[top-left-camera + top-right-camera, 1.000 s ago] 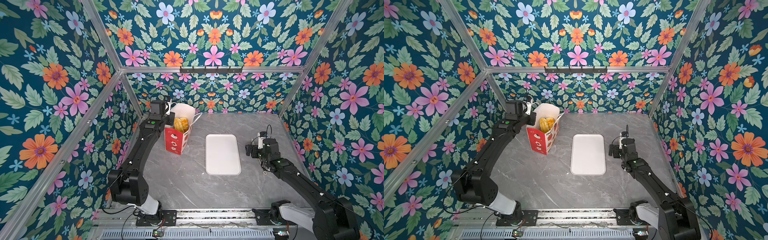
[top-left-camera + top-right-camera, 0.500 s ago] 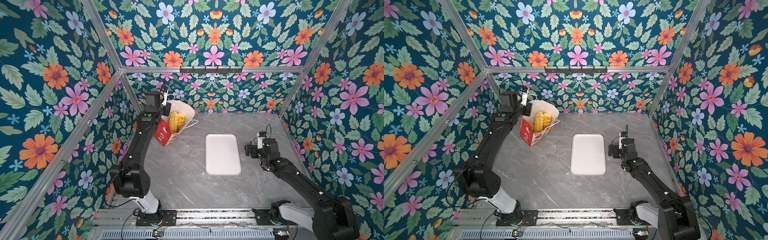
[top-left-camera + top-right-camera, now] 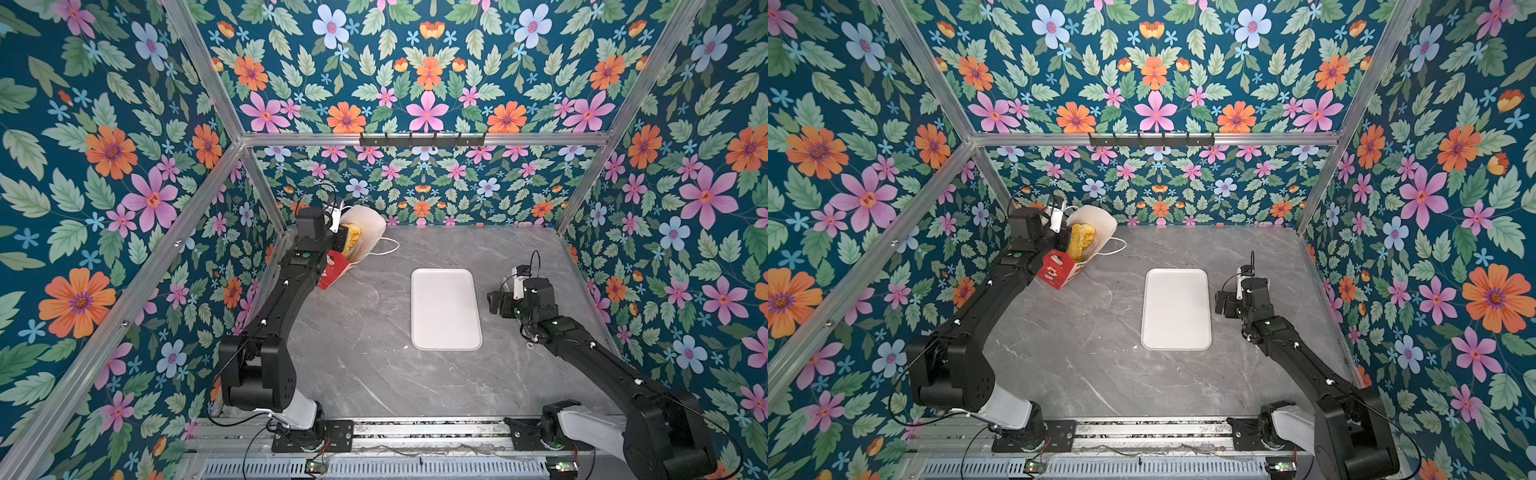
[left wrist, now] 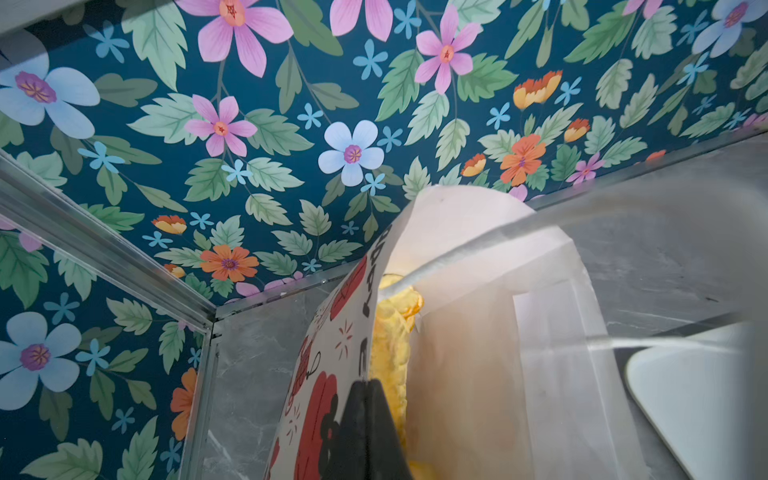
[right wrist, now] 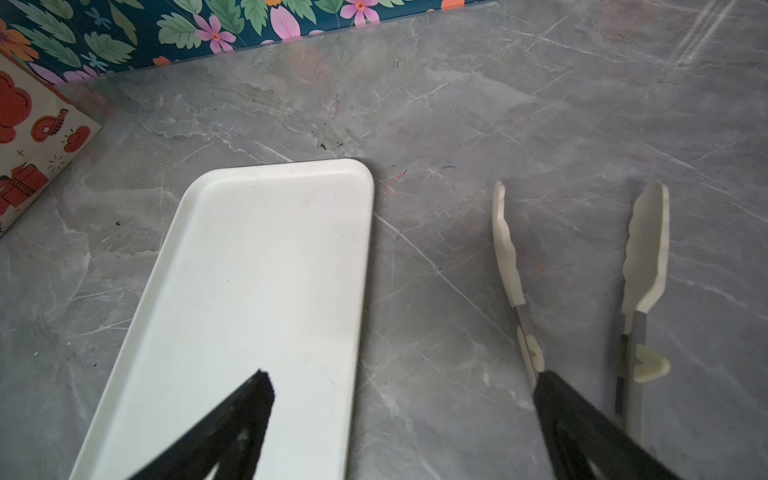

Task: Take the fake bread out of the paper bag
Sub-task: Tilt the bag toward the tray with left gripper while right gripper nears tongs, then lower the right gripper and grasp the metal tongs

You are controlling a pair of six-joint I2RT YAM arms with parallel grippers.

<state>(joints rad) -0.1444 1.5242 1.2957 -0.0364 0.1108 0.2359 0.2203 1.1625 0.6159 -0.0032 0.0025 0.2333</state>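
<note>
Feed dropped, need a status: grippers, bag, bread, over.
Left gripper shut on bag rim, bag tipped. Right gripper open beside tray. Bread in bag. Tongs on table, nothing blocking.

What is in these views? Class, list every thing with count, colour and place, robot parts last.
table: 1, grey marble, under everything
paper bag: 1, red, white lining, tilted at back left
fake bread: at least 2 seem visible, golden-yellow, inside the paper bag
tray: 1, white, centre
tongs: 1 pair, white-tipped, on table beside tray
left gripper: 1, black, shut on paper bag rim
right gripper: 1, black, open, right of tray
</note>
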